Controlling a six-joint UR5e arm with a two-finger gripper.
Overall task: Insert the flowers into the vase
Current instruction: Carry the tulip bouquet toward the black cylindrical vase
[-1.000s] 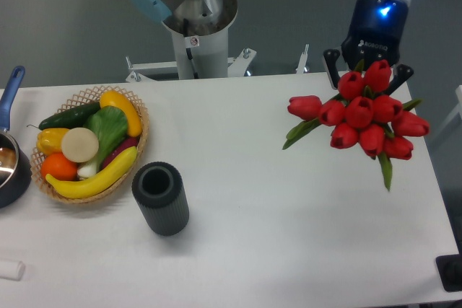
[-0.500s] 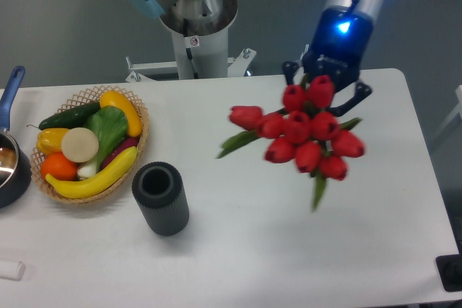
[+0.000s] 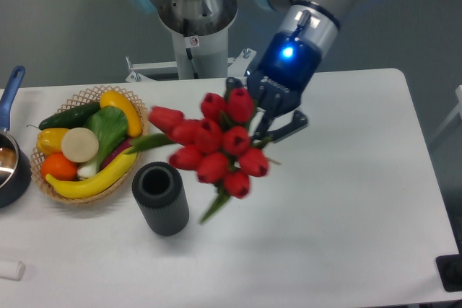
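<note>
The flowers (image 3: 215, 146), a bunch of red tulip buds with green leaves, hang above the table with the buds toward the camera. My gripper (image 3: 264, 110) is shut on the flowers' stems, which the buds hide. The vase (image 3: 160, 198), a dark ribbed cylinder with a round open mouth, stands upright on the table just left of and below the bunch. One green leaf tip reaches down close to the vase's right side.
A wicker basket (image 3: 139, 137) of fruit and vegetables sits left of the vase. A dark pot with a blue handle (image 3: 10, 89) is at the left edge. The robot base (image 3: 195, 30) stands behind the table. A small white object (image 3: 11, 270) lies at the front left.
The arm has carried the flowers leftward across the table, from the far right side to just right of the vase. Vase and basket have not moved.
</note>
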